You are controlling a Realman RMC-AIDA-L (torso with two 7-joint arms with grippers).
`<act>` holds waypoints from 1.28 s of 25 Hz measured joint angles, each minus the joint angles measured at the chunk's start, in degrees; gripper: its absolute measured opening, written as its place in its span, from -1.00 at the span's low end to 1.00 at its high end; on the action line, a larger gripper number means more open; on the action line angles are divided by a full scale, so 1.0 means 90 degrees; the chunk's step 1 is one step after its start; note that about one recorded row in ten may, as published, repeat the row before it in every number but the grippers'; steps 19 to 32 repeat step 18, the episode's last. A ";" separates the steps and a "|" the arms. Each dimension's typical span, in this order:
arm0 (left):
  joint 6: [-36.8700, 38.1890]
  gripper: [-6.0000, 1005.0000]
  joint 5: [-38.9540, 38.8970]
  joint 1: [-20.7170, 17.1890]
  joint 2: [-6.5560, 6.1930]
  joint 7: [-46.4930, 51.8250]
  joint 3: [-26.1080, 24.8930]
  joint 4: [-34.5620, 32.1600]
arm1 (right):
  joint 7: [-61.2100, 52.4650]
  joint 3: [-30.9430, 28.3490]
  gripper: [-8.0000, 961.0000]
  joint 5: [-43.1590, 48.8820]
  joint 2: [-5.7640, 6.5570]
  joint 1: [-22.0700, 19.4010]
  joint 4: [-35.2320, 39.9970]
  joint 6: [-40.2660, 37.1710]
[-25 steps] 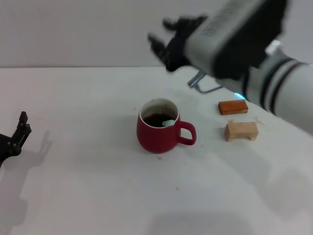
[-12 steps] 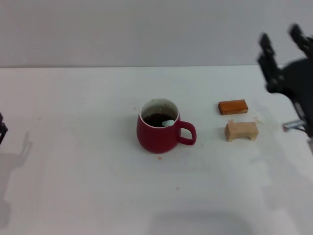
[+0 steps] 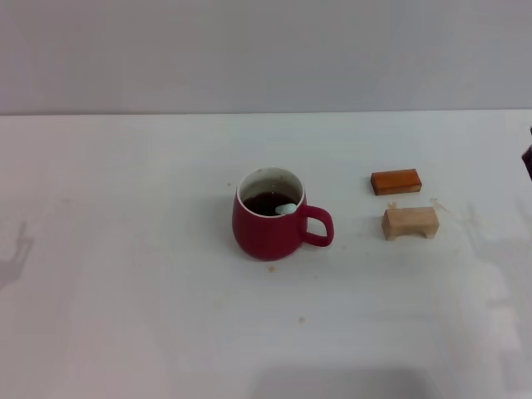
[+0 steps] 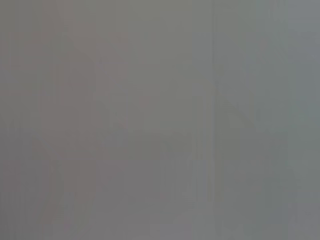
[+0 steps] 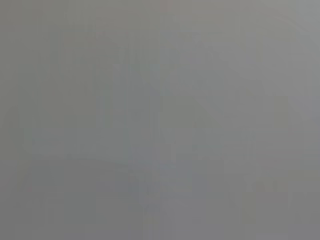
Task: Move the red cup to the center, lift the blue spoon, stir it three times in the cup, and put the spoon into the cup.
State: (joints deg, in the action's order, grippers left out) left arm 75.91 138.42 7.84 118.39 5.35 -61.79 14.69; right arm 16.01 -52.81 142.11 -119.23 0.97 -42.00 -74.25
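Observation:
The red cup stands upright near the middle of the white table, its handle pointing right, with dark liquid inside. The blue spoon lies inside the cup; only a small pale-blue end shows above the liquid, against the right inner wall. Neither gripper shows in the head view. Only a dark sliver of my right arm is at the right edge. Both wrist views show plain grey and nothing of the task.
An orange-brown rectangular block lies right of the cup, and a pale wooden block lies just in front of it. The white table ends at a grey wall behind. Arm shadows fall at the left and right edges.
My right arm has swung from above the cup out past the right edge. My left gripper has left the view at the left edge. The cup and spoon have not moved.

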 joint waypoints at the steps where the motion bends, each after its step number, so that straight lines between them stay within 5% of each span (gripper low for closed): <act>1: 0.0007 0.70 0.0000 -0.0004 0.0000 0.0000 -0.0038 0.0000 | 0.0000 0.0002 0.55 -0.0055 -0.0005 -0.0002 0.0051 -0.0001; 32: 0.0070 0.70 0.0056 0.0055 0.0000 -0.0105 -0.0066 -0.0167 | -0.0002 0.0122 0.55 -0.0717 -0.0015 0.0036 0.0360 -0.0194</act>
